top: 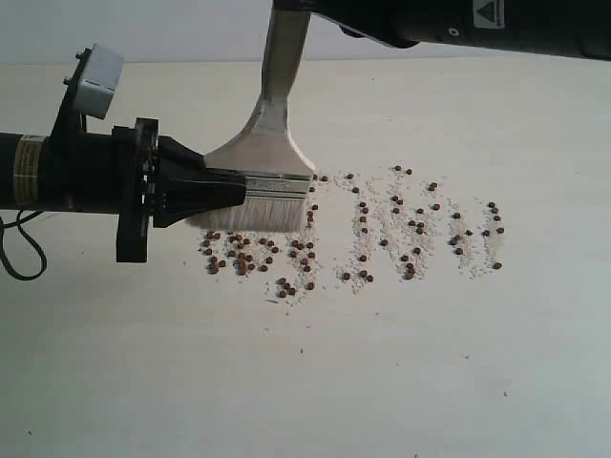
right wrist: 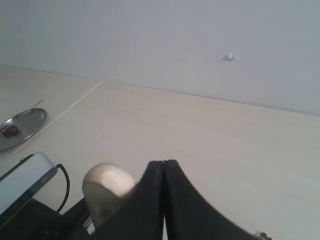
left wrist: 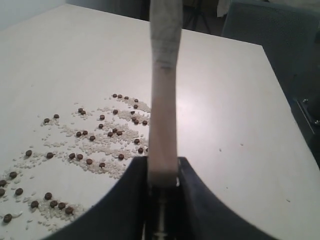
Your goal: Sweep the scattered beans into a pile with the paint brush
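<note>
Dozens of beans (top: 382, 239) lie beyond your left gripper (top: 234, 188) fingertips, strung out along finger line, some just beside them. Fingers partly closed, clamped on brush (top: 272, 153); handle upright, bristles above table (top: 430, 363). Right gripper (right wrist: 163, 167) closed, empty. Left arm nearer.
</note>
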Controlling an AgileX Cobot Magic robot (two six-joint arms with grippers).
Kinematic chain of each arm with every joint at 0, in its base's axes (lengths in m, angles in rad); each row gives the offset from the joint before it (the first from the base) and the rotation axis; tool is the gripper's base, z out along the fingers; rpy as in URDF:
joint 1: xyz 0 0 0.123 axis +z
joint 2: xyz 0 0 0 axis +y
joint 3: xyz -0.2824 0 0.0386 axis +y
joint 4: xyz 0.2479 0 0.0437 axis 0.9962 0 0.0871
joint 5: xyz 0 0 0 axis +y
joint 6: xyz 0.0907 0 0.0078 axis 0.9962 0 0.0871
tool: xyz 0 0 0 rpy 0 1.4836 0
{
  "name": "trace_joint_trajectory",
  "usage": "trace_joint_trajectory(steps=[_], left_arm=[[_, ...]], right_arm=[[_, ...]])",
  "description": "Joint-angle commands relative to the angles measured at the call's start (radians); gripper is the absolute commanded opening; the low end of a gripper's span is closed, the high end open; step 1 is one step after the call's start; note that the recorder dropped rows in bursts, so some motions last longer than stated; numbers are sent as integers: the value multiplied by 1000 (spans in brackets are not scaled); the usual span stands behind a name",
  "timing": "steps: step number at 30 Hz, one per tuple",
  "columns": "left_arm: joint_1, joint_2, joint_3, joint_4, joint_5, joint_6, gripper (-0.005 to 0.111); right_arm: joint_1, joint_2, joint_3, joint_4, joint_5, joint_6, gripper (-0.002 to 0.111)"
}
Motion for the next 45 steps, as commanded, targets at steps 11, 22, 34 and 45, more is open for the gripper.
trace_joint_trajectory(steps=[11,22,34,45], left_arm=[[1,1,-4,-6,-17,-7,0],[1,1,-4,-10,-17,-4,0],[53,1,-4,-27,-17,-10,0],[120,5,-4,-14,-17,5,0]], right_arm=[[-2,0,-6,5,-127,41,0],[-113,-170,-6,-35,149,-150,0],[-456,-61,-76,356,666,-1040,0],[-566,276,-134,2062,1262,-2766,0]])
